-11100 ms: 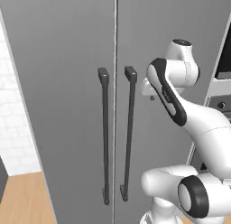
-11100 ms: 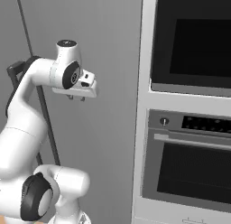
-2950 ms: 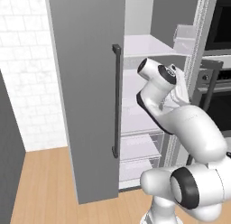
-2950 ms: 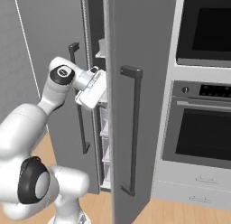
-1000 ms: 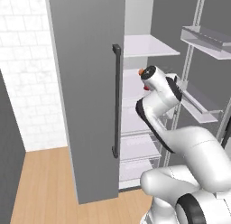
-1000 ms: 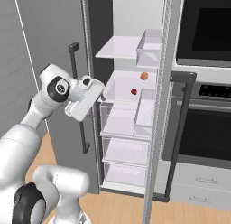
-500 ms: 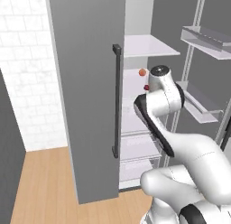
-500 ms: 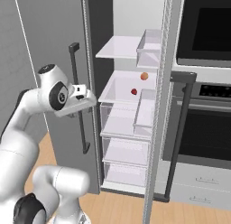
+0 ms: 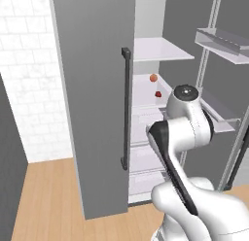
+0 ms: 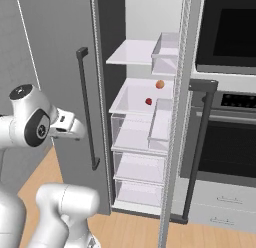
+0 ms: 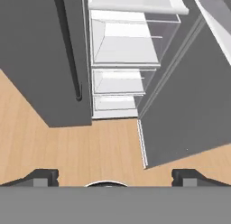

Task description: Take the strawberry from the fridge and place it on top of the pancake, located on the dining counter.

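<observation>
Standing with only the right door swung open, the fridge (image 10: 145, 142) showed white shelves and clear drawers inside. The strawberry (image 10: 148, 101) lay on the middle white shelf (image 10: 131, 99), a small dark-red berry, with a slightly larger orange round fruit (image 10: 160, 84) set just behind it and apart from it. In the left base view the same berry (image 9: 157, 94) sat below and right of the orange fruit (image 9: 153, 77), on the shelf above the arm's rounded joint.

The tool (image 11: 115, 177) was released, its two dark fingertips (image 11: 43, 176) set wide at the bottom of the hand view, with nothing between them. It faced down over the light wood floor (image 11: 90, 146) in front of the fridge, towards the lower drawers (image 11: 117, 81) and the bottom edges of the two grey doors. In the right base view the tool (image 10: 74, 130) was held out in front of the left door (image 10: 60, 82), beside its dark bar handle (image 10: 86, 109), well apart from the strawberry and lower than its shelf.

To the right of the fridge stood a dark built-in oven (image 10: 225, 137); the pale marks on its control strip were too small to read. No other writing or label could be made out.
</observation>
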Robot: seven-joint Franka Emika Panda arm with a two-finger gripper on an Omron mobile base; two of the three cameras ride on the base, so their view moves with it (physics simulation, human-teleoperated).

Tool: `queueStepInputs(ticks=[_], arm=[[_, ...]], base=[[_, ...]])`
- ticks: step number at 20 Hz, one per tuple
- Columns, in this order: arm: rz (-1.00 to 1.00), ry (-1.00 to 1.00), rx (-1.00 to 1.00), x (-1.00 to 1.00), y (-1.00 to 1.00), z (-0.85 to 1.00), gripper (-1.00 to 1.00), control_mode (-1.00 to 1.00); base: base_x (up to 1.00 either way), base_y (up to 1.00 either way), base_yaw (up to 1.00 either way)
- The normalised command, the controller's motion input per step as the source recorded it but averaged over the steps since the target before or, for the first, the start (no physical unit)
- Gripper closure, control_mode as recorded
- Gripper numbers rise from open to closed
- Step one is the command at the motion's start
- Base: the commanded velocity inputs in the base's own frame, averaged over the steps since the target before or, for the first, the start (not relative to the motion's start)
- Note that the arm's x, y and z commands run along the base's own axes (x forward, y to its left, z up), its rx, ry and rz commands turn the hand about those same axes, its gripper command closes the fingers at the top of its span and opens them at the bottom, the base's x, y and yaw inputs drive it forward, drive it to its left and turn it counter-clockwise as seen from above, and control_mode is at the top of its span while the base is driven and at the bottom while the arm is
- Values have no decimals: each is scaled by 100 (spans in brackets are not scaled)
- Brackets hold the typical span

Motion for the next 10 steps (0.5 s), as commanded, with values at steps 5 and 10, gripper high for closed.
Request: queueStepInputs(ticks=[5, 10], arm=[[0, 9, 26, -19, -1, 31, -100, -100], [0, 24, 2, -24, -5, 29, -100, -100]], base=[[0, 0, 0], [0, 0, 0]])
